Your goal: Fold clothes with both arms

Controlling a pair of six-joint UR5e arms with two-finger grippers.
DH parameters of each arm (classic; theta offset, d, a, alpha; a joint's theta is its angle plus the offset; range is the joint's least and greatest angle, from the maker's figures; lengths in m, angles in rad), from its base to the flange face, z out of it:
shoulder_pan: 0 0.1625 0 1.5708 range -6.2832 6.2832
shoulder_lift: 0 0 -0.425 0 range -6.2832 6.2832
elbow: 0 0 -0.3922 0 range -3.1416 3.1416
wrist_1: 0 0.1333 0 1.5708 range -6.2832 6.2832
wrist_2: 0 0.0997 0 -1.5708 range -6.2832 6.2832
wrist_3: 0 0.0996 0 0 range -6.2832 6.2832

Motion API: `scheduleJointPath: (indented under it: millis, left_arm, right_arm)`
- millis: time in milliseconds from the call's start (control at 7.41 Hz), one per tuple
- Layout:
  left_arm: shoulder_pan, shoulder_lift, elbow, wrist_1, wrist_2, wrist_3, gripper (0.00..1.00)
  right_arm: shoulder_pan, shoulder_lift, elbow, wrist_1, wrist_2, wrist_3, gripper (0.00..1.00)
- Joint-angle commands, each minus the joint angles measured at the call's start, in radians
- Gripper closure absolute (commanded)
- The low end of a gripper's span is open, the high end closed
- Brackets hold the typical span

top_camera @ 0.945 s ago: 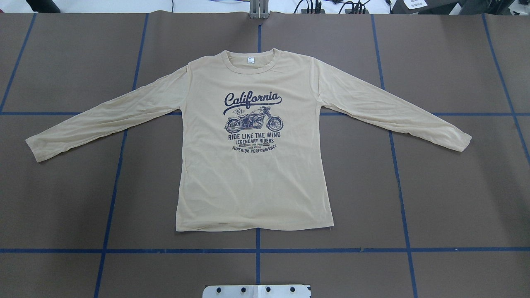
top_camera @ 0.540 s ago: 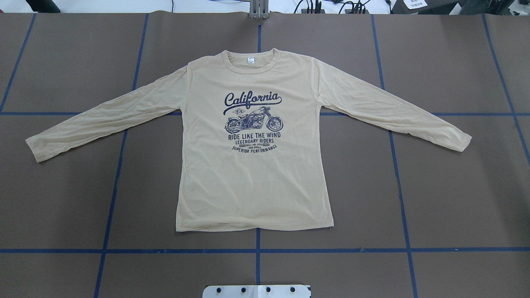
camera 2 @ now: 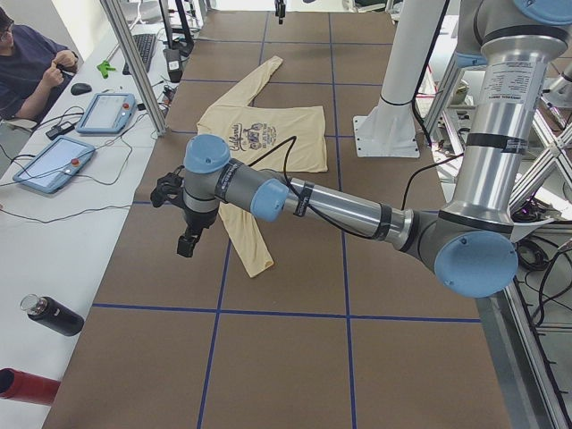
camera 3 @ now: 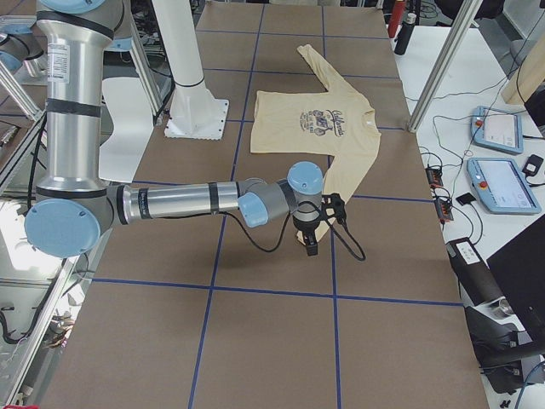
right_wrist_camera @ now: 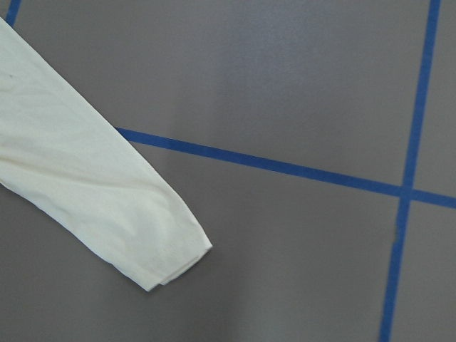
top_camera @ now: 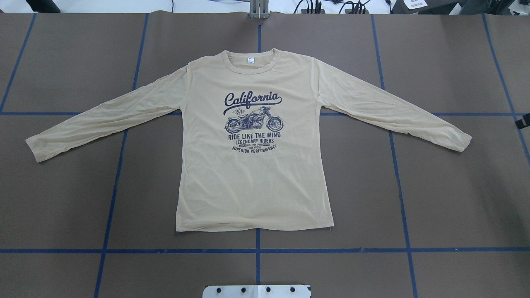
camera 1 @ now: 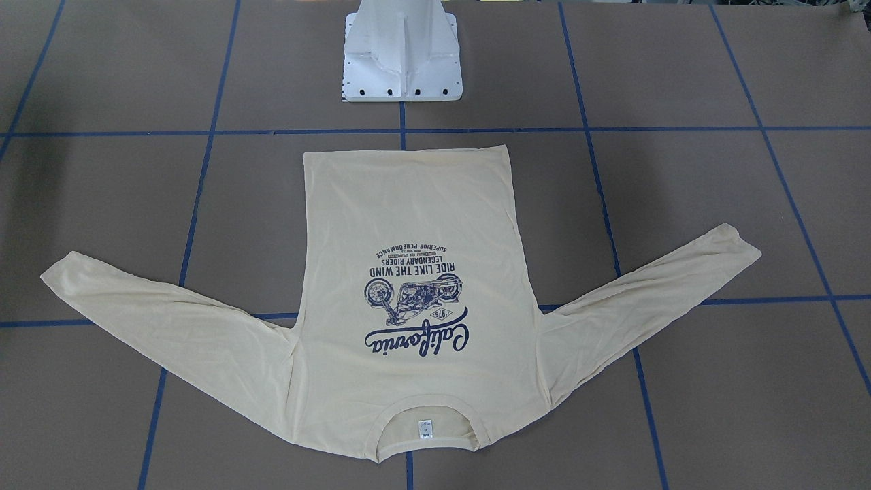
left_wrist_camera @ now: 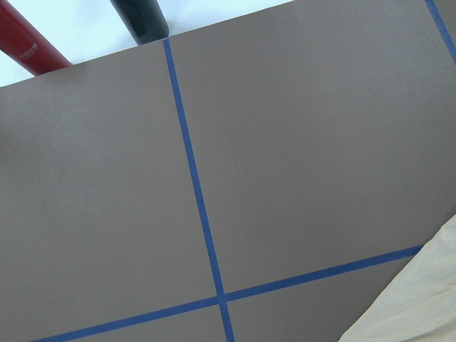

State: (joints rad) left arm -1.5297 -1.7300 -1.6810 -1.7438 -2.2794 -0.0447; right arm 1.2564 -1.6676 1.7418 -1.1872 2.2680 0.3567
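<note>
- Leftmost, past the counter's [top_camera: 62,198] brown cover at the robot's left end, a red bottle [camera 2: 22,386] and a black bottle [camera 2: 52,315] lie on a white ledge.
- That brown cover is marked into large squares by blue tape [top_camera: 112,198].
- Just inside that end, the left arm [camera 2: 340,207] reaches out high over the counter. The left jaws point down over bare brown surface just beside the cuff of the left sleeve [top_camera: 35,151], and I cannot tell how wide they stand.
- At the middle, the shirt [top_camera: 252,174] lies flat and face up, with the print showing. Its collar is on the far side from the white pedestal [camera 1: 401,54], its hem is near the pedestal, and both sleeves are spread outward.
- Farther right, the right sleeve [top_camera: 461,140] ends flat on the counter, its cuff [right_wrist_camera: 171,249] close to a tape crossing.
- Beyond it, the right arm [camera 3: 179,203] stretches low. The right jaws hang above the counter near that cuff, clear of the cloth, and their opening cannot be told.
- Along the far side runs a white desk with tablets [camera 3: 502,183] and cables, where a person [camera 2: 27,67] is seated.
</note>
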Motion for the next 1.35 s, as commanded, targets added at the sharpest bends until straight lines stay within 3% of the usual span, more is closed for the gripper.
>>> scheduleJointPath:
  millis: [0, 540, 675, 1215]
  left_arm:
    - [0.0, 0.0, -0.002, 0.0, 0.0, 0.0, 0.0]
    - [0.0, 0.0, -0.009, 0.0, 0.0, 0.002, 0.0]
    - [0.0, 0.0, -0.008, 0.0, 0.0, 0.002, 0.0]
    - [0.0, 0.001, -0.008, 0.0, 0.0, 0.002, 0.0]
  right_arm:
    - [-0.144, -0.023, -0.056, 0.229, -0.068, 0.255, 0.0]
    - [-0.187, 0.037, -0.249, 0.406, -0.125, 0.255, 0.07]
    - [-0.195, 0.043, -0.252, 0.406, -0.127, 0.257, 0.14]
    - [-0.227, 0.086, -0.271, 0.408, -0.128, 0.303, 0.17]
